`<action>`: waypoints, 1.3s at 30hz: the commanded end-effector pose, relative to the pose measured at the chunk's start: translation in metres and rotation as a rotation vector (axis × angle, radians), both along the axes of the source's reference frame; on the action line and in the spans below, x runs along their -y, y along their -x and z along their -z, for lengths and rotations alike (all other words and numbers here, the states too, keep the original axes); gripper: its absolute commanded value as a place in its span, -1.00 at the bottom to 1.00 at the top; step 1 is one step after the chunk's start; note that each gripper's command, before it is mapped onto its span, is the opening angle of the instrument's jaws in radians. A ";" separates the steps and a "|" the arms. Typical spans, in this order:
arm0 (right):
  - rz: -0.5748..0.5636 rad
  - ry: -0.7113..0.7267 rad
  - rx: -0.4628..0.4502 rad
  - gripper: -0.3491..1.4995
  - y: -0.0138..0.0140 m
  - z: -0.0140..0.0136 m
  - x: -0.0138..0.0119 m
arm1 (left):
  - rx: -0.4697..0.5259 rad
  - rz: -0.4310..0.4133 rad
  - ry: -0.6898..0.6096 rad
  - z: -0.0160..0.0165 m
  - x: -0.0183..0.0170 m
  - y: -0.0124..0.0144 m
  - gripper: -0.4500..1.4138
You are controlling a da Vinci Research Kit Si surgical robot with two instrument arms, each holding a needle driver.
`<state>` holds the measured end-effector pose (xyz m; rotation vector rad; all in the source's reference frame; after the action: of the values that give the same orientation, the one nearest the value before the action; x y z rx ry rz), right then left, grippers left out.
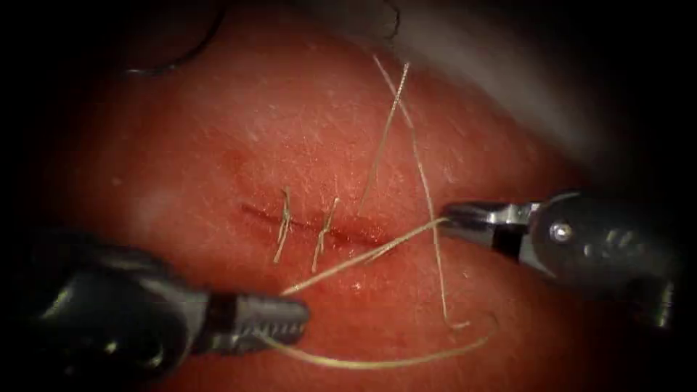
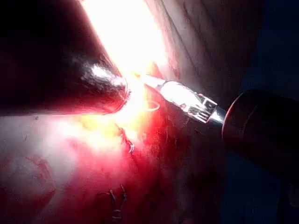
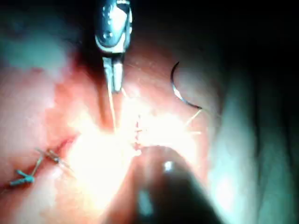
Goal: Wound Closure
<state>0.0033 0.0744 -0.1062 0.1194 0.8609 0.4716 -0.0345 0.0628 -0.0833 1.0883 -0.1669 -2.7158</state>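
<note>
the needle (image 1: pixel 181 54) lies free on the tissue (image 1: pixel 239 138) at the far left, well apart from the cut (image 1: pixel 312 225) and from both tools, its curve resting flat on the surface and not in the tissue; it also shows in the right wrist view (image 3: pixel 180 91) as a dark arc with thread leaving one end. the cut runs left to right across the middle, with two finished stitches (image 1: pixel 301 232) crossing it. the thread (image 1: pixel 363 258) comes out of the cut's right end and is stretched taut between the tools. the right tool (image 1: pixel 454 218), just right of the cut, has its jaws closed on the thread. the left tool (image 1: pixel 294 319), near and left of the cut, has its jaws closed on the thread's other part, and a slack loop (image 1: pixel 406 356) trails along the near side. two loose strands (image 1: pixel 399 123) run toward the far side.
</note>
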 end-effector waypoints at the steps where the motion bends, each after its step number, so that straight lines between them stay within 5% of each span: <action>1: -0.022 0.013 -0.027 -0.42 0.0000 0.0000 -0.0006 | -0.006 -0.006 -0.002 -0.0004 0.0003 0.0001 -0.89; 3: -0.057 0.014 -0.069 0.33 0.0004 0.0005 -0.0008 | -0.008 -0.013 0.004 -0.0002 0.0003 -0.0005 -0.89; 4: -0.068 0.021 -0.077 0.51 0.0006 0.0007 -0.0008 | -0.008 -0.016 0.006 0.0000 0.0003 -0.0006 -0.89; 5: -0.081 0.027 -0.079 0.67 0.0010 0.0012 -0.0006 | -0.009 -0.022 0.012 0.0003 0.0003 -0.0007 -0.89; 8: -0.081 0.031 -0.077 0.74 0.0014 0.0017 0.0005 | -0.010 -0.036 0.023 0.0017 0.0003 -0.0003 -0.89; 15: -0.086 0.005 -0.086 0.74 0.0011 0.0036 0.0023 | 0.003 -0.048 0.030 0.0049 -0.0008 0.0006 -0.89; 18: -0.066 -0.008 -0.098 0.42 0.0007 0.0051 0.0036 | 0.003 -0.037 0.038 0.0055 -0.0017 -0.0001 -0.89; 34: 0.013 0.046 -0.151 0.42 -0.0008 0.0089 0.0054 | -0.024 0.030 0.049 0.0036 -0.0047 -0.0016 -0.89; 39: 0.032 0.039 -0.172 0.20 -0.0023 0.0096 0.0060 | -0.018 0.034 0.048 0.0033 -0.0049 -0.0016 -0.89</action>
<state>0.0049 0.0682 -0.1162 0.1416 1.0329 0.4191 -0.0322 0.0679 -0.0870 1.0552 -0.2498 -2.7370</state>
